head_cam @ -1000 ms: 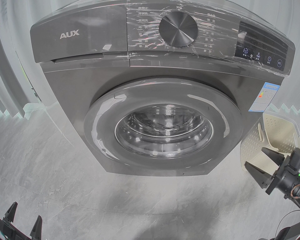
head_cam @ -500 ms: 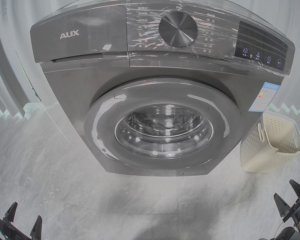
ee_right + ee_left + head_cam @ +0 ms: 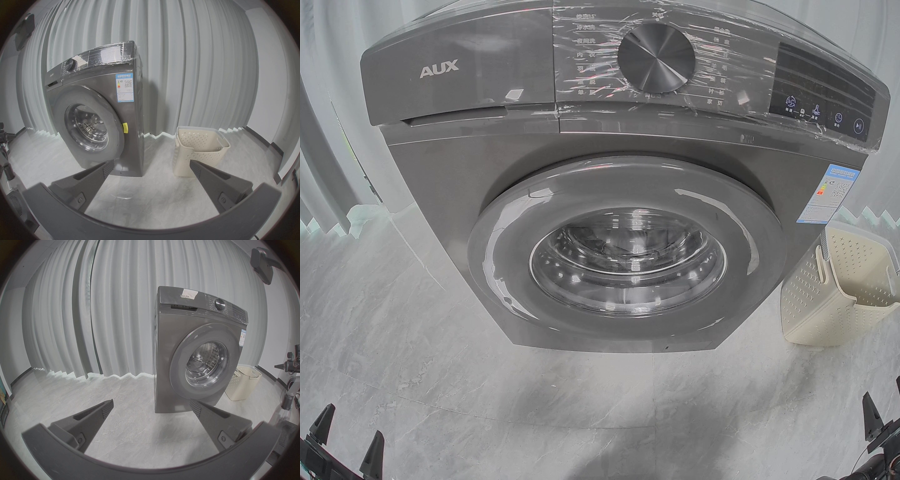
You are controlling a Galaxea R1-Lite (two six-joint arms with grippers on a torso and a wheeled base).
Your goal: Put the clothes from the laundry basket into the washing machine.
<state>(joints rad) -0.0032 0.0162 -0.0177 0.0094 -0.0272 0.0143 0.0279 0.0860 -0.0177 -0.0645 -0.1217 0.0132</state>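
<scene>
Finding: the laundry basket [image 3: 819,300] stands upright on the floor just beside the washing machine [image 3: 612,156], at four o'clock from its round door [image 3: 625,262], which is shut. No clothes can be made out inside the basket from these angles.

Your right gripper [image 3: 151,162] sits low, jaws apart and holding nothing; the basket lies at eleven o'clock from it in the head view. Your left gripper [image 3: 151,402], jaws also apart, is well off at the door's seven o'clock. Judgement: the right arm is nearer the basket.
</scene>
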